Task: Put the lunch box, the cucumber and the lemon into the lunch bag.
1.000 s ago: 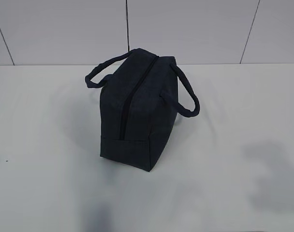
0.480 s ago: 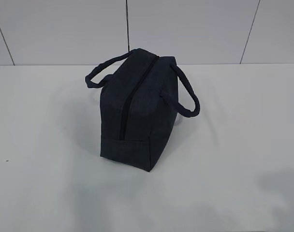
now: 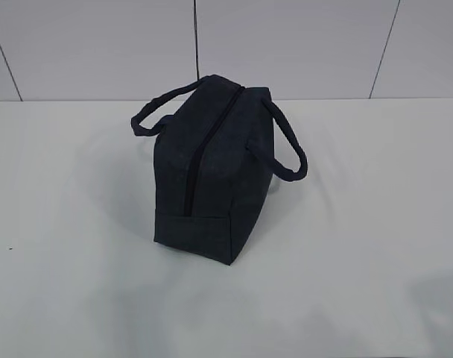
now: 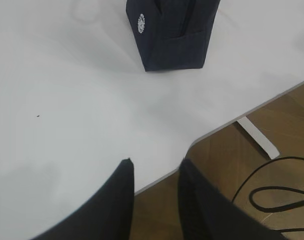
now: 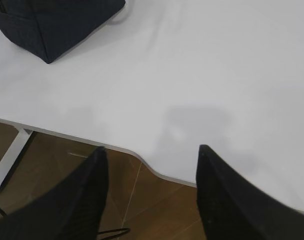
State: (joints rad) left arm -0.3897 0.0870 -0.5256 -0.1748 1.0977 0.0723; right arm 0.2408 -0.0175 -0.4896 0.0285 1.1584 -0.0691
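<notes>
The dark navy lunch bag (image 3: 211, 171) stands on the white table (image 3: 360, 224), its top zipper shut and its two loop handles hanging to the sides. Its end also shows at the top of the left wrist view (image 4: 172, 35) and its corner in the right wrist view (image 5: 52, 25). The lunch box, the cucumber and the lemon are not in view. My left gripper (image 4: 154, 167) is open and empty over the table's front edge. My right gripper (image 5: 152, 152) is open and empty over the front edge too. Neither gripper shows in the exterior view.
The table's front edge (image 5: 142, 157) has a curved notch, with wooden floor (image 4: 272, 125) below. A white table leg (image 4: 257, 137) and black cables (image 4: 277, 192) lie on the floor. A tiled wall (image 3: 286, 45) stands behind the table.
The arms' shadows on the near part of the table have slid toward the front edge and faded. The lunch bag has not moved.
</notes>
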